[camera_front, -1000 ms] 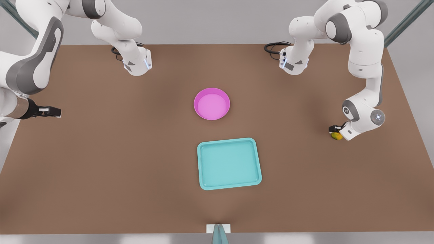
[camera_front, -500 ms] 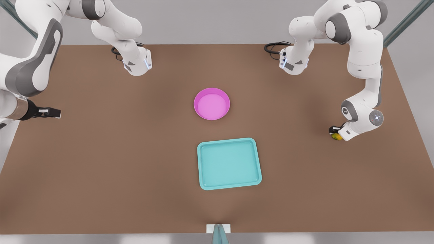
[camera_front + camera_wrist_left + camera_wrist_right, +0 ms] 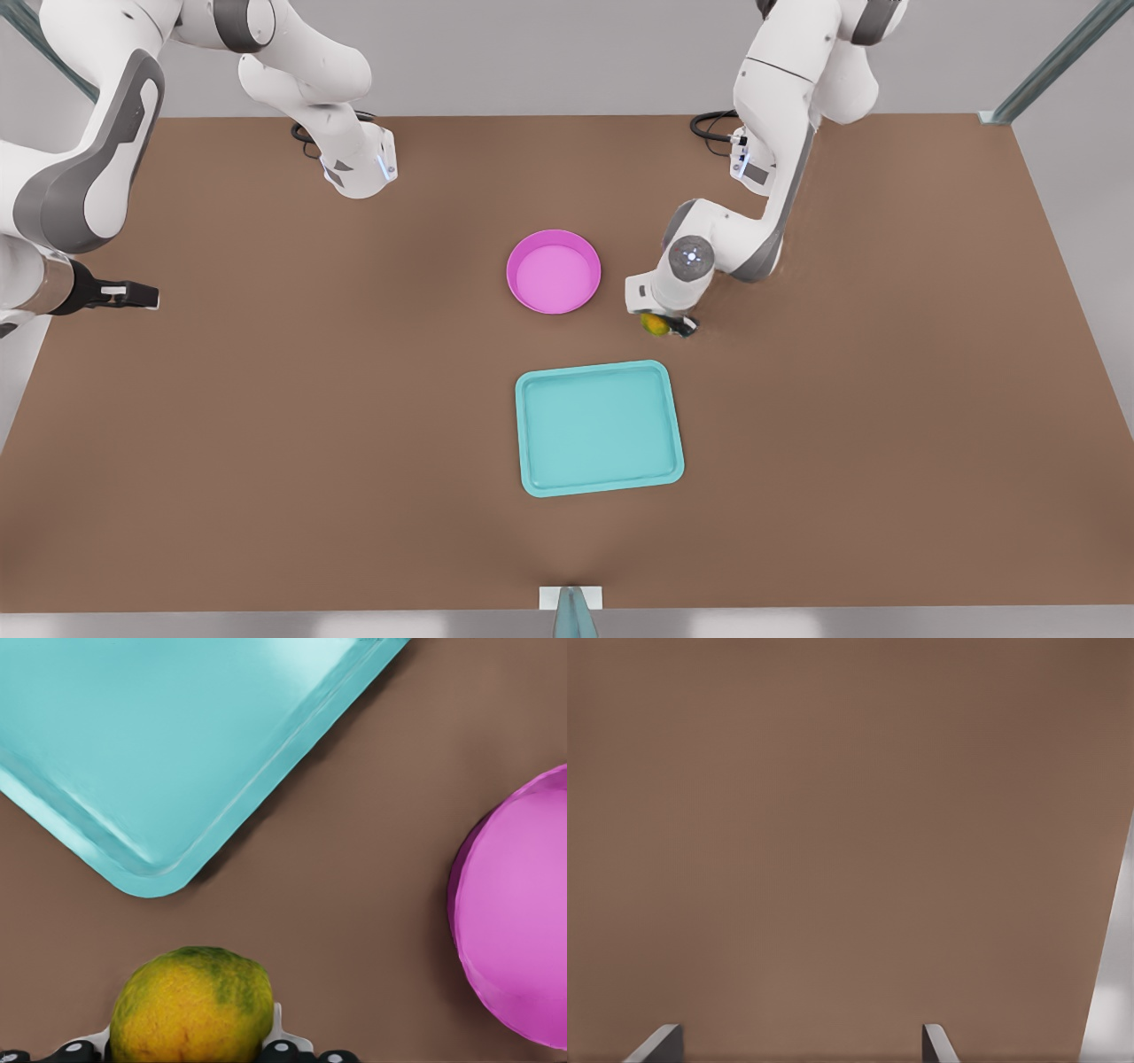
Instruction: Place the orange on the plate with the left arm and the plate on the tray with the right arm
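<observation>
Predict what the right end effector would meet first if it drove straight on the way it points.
Probably the bare brown table, the surface ahead of the open right end effector; depth is unclear.

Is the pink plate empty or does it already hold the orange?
Empty. The plate shows only its bare pink floor. The orange is outside it, held in the left gripper on the front view's right of the plate.

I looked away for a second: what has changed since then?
The left gripper, shut on the orange, carried it from farther out on the front view's right to just beside the plate. Plate, tray and the waiting right gripper, open, stayed put.
</observation>
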